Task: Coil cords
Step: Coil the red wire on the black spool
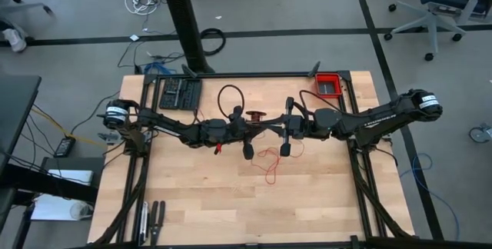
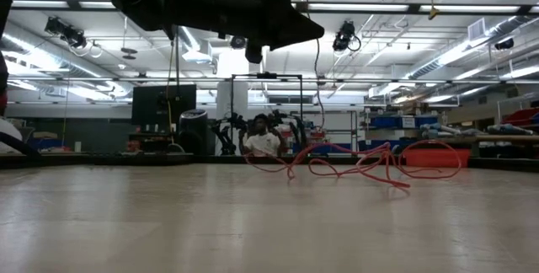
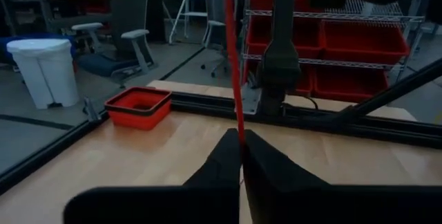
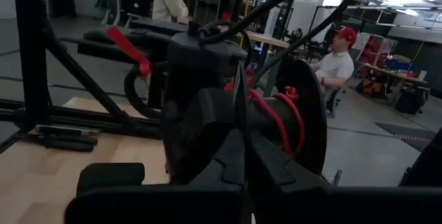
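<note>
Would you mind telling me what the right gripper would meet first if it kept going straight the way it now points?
Most likely the dark spool wound with red cord: in the right wrist view it stands directly ahead of the shut right gripper, with the left gripper beyond it. Exact depth is unclear.

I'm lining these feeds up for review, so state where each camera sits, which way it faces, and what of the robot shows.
High: overhead, straight down on the table; both arms meet mid-table over the red cord.
Low: table height, level across; the cord lies ahead, arms dark overhead.
Left wrist: on the left arm; its left hand is shut on the cord, facing the red bin.
Right wrist: on the right arm; its shut right hand faces a spool wound with cord.
Shared: high and left wrist both show the bin.
</note>
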